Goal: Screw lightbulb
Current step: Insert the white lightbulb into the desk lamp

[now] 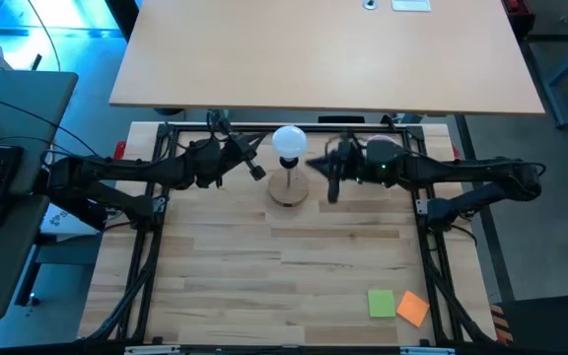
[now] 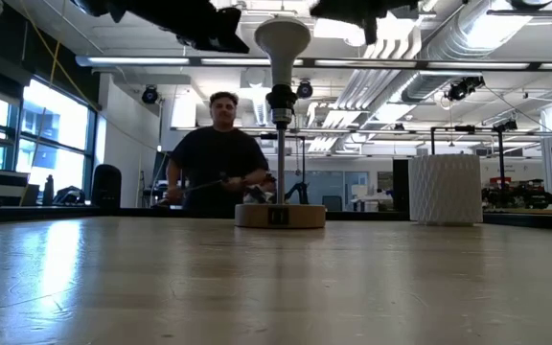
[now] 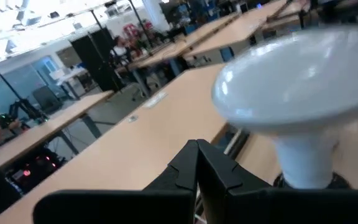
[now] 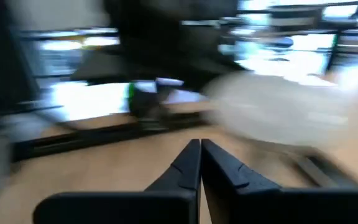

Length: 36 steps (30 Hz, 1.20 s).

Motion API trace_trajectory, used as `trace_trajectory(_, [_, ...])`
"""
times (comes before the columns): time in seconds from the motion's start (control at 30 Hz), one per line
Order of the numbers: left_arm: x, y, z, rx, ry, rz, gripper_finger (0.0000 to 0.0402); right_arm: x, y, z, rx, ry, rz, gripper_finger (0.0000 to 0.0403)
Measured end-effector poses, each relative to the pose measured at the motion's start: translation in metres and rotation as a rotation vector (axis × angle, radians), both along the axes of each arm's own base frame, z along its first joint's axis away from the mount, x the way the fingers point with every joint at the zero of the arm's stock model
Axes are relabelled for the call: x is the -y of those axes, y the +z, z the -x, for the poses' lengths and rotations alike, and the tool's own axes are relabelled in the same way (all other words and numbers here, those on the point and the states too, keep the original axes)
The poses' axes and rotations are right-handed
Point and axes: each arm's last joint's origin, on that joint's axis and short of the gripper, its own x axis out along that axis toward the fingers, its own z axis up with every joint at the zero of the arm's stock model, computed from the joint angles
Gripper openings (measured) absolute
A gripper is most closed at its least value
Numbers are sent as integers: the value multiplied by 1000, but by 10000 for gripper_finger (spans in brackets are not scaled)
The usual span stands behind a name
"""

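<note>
Left gripper (image 3: 197,163): fingers pressed together, holding nothing; it hangs just beside the lightbulb on the robot's left, tips aimed toward the globe, apart from it

Right gripper (image 4: 200,163): fingers likewise closed on nothing; it sits just beside the bulb on the opposite flank, at about the same height, its wrist picture smeared by motion

Lightbulb (image 1: 289,141): white frosted globe uppermost, narrow base downward, seated atop the black socket (image 2: 281,99) of the stand; neither gripper touches it

Long axis: upright, in line with the thin post rising from the round wooden base (image 2: 280,215)

Which arm is nearer: by the high view both flank the globe closely and I cannot tell which is closer; the bulb lies between the two tips

What the turn would call for: my reading is that either pincer must first spread, then close around the globe from the side and twist about the vertical axis

Table (image 1: 343,276): pale wood; green and orange sticky notes (image 1: 397,305) lie well apart from the stand, near the robot's right corner

Room beyond: a person stands behind the stand in the low view
</note>
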Motion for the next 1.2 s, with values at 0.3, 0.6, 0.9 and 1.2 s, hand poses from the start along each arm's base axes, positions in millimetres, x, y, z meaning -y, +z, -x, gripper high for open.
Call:
trace_trajectory(0.3, [32, 15, 8, 38, -72, -33, 0, 35, -9, 10, -120, -339, 56, 7])
trace_trajectory(0.6, [39, 14, 5, 92, -153, 42, 0, 71, -7, 18, -98, -208, 69, 7])
trace_trajectory(0.9, [21, 6, -2, 86, -91, 43, 0, 56, -1, 11, -9, 36, 23, 7])
trace_trajectory(1.2, [-7, -1, 0, 31, 18, 23, 0, 14, -1, 2, -12, 270, 64, 7])
